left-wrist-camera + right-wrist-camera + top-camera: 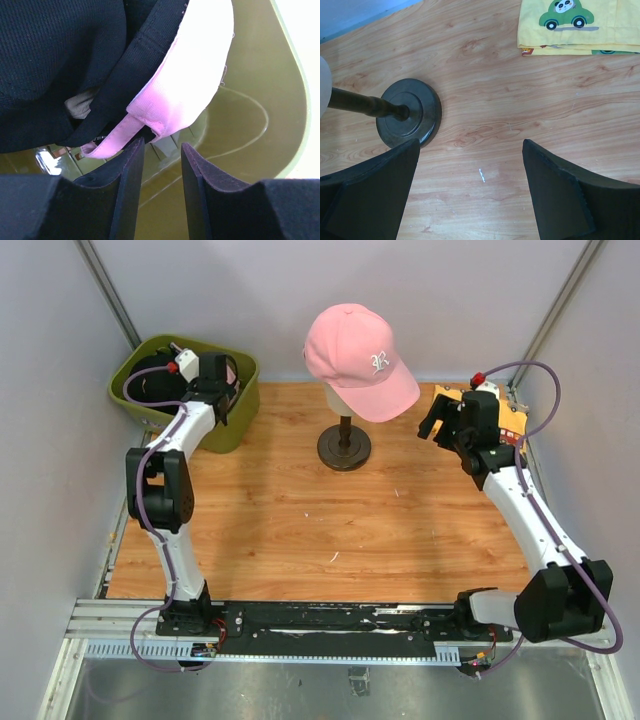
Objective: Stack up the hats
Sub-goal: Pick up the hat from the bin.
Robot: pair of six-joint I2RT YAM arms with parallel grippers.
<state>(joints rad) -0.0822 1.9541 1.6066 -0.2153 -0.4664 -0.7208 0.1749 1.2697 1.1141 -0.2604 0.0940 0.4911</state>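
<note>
The left gripper (161, 146), fingers parted and empty, should pinch the pink cap (195, 70) by its strap. The right gripper (470, 145) hangs released.

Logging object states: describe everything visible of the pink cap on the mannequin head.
The pink cap is soft-looking fabric with a white logo on its front and a curved brim angled toward the robot's right. It sits on the cream mannequin head, hiding most of it, above the dark stand. Nothing else touches it.
</note>
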